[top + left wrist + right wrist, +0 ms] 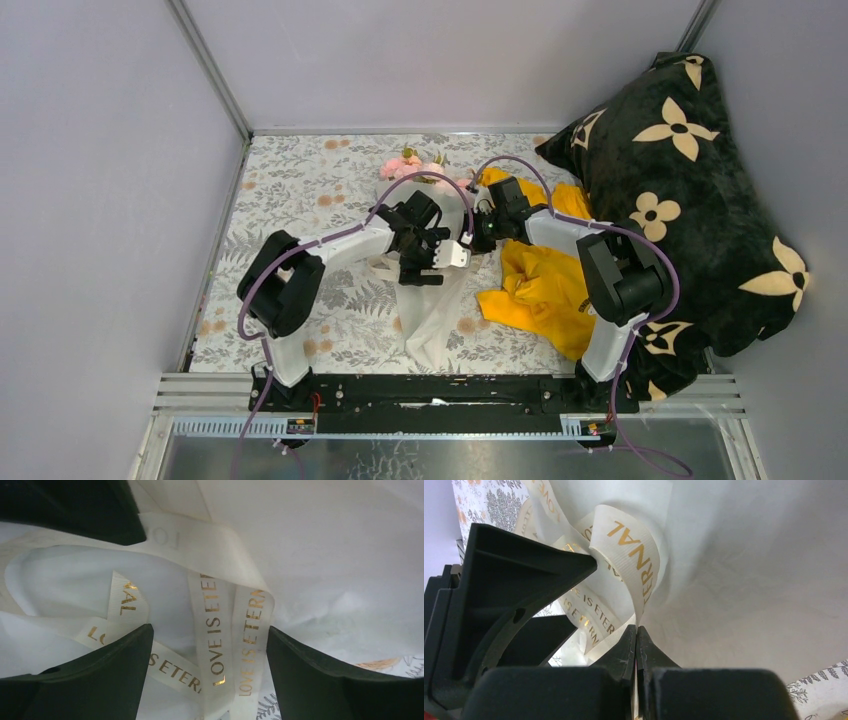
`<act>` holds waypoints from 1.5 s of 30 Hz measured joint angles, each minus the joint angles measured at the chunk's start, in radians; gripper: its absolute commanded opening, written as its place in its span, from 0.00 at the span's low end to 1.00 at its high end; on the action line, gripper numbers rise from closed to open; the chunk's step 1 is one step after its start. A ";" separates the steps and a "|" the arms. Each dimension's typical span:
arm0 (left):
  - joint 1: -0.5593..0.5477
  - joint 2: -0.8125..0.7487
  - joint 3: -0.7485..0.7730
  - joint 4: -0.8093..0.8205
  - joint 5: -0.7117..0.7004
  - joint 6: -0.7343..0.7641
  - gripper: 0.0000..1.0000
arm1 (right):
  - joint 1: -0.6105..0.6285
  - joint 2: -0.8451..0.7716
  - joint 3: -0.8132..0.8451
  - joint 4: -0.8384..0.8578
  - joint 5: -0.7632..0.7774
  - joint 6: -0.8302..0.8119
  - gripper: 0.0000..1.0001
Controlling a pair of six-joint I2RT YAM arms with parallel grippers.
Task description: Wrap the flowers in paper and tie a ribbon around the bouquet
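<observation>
The bouquet lies mid-table. Its pink flowers (405, 166) sit at the far end, and the white paper (432, 320) flares toward the near edge. A cream ribbon (215, 630) with gold lettering crosses the paper's waist in loose loops. My left gripper (210, 672) hangs over the waist, open. Two ribbon strands run between its black fingers (310, 680) without being clamped. My right gripper (636, 637) is shut on the ribbon (634, 555), which curls up from its fingertips against the paper (749, 580). In the top view, the left gripper (425, 255) and right gripper (483, 232) nearly meet.
A crumpled yellow garment (540, 285) lies just right of the bouquet, under the right arm. A large black pillow (690, 190) with cream flower shapes fills the right side. A floral tablecloth (300, 190) covers the table, and grey walls enclose it.
</observation>
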 measured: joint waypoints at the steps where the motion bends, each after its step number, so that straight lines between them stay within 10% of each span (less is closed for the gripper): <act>1: 0.000 0.000 -0.006 0.016 -0.006 -0.001 0.72 | 0.000 0.000 0.000 -0.003 0.000 0.000 0.00; 9: 0.000 0.005 -0.022 0.073 -0.050 0.001 0.00 | 0.000 0.000 0.001 -0.013 0.003 0.000 0.00; 24: 0.098 -0.003 0.382 -0.121 0.149 -0.247 0.00 | 0.000 -0.005 0.001 -0.036 -0.137 -0.059 0.06; 45: 0.194 0.076 0.201 0.284 0.267 -0.869 0.00 | -0.009 0.034 0.080 -0.166 -0.295 -0.122 0.46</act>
